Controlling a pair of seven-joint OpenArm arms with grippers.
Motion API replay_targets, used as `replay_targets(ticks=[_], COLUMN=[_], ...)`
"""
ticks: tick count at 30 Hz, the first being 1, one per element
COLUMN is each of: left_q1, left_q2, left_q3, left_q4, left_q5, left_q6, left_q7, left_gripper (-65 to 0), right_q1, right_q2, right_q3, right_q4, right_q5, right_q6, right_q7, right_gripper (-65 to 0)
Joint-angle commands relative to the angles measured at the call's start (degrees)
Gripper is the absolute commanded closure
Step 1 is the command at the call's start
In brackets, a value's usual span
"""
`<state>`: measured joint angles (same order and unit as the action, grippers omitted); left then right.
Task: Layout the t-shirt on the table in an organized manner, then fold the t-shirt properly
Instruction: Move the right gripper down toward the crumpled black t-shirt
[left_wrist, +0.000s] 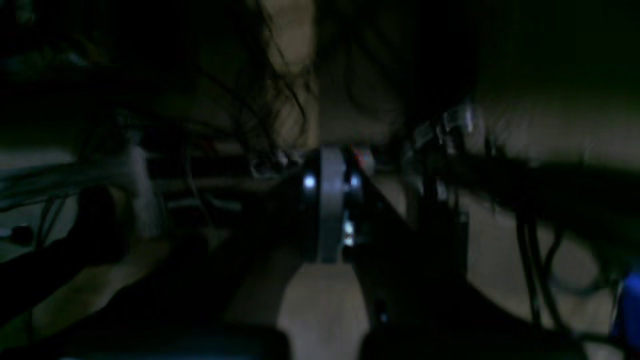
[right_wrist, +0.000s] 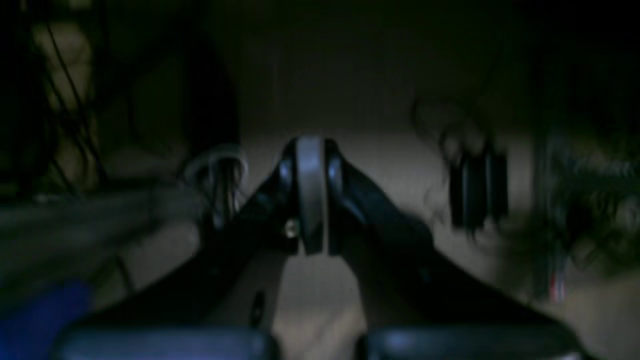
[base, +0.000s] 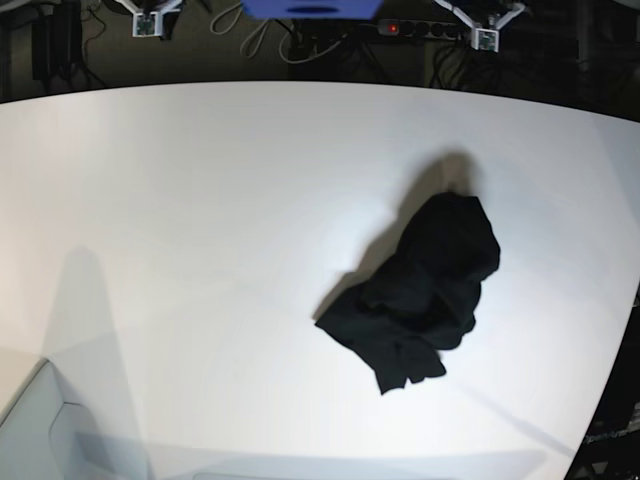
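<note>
Both grippers, left gripper (left_wrist: 330, 220) and right gripper (right_wrist: 311, 200), appear in their dim, blurred wrist views with jaws pressed together on nothing, away from the cloth. Crumpled in a heap lies the plain black, soft, matte cloth t-shirt (base: 425, 295), resting on the large smooth white table (base: 200, 200), right of that table's centre in the base view and well in from its curved rim. Laying out has seemingly not begun; the next move calls for opening the jaws, descending to the heap and spreading it. Sleeves and collar cannot be distinguished among the folds.
</note>
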<state>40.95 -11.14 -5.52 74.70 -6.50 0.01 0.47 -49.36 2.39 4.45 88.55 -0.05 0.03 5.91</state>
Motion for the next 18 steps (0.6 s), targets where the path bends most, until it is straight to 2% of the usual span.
replay_targets(ticks=[1,8,14,18], left_q1=[1.5,6.1,8.6,9.1], left_q2=[-0.5,0.0,0.1,-0.4], left_q3=[-0.9,-6.3,-6.7,-6.7], left_q4=[3.2,18.9,29.1,35.1], left_q5=[-0.5,-1.4,-1.8,-8.2], left_q6=[0.2,0.2,0.2,0.2], left_q7=[-1.3,-1.3,-1.3,-1.3], left_gripper=[0.0,0.0,0.0,0.0], right_q1=[-1.8,-3.3,0.3,5.0], right_q2=[-0.4,-2.7,-2.5,-2.4], right_q3=[0.3,-0.4,-7.1,-13.8], right_q4=[3.3,20.2,27.8,27.8], right_q5=[0.0,0.0,0.0,0.0], right_q6=[0.3,0.4,0.4,0.4], right_q7=[1.4,1.4,1.3,-0.6], right_gripper=[0.0,0.0,0.0,0.0])
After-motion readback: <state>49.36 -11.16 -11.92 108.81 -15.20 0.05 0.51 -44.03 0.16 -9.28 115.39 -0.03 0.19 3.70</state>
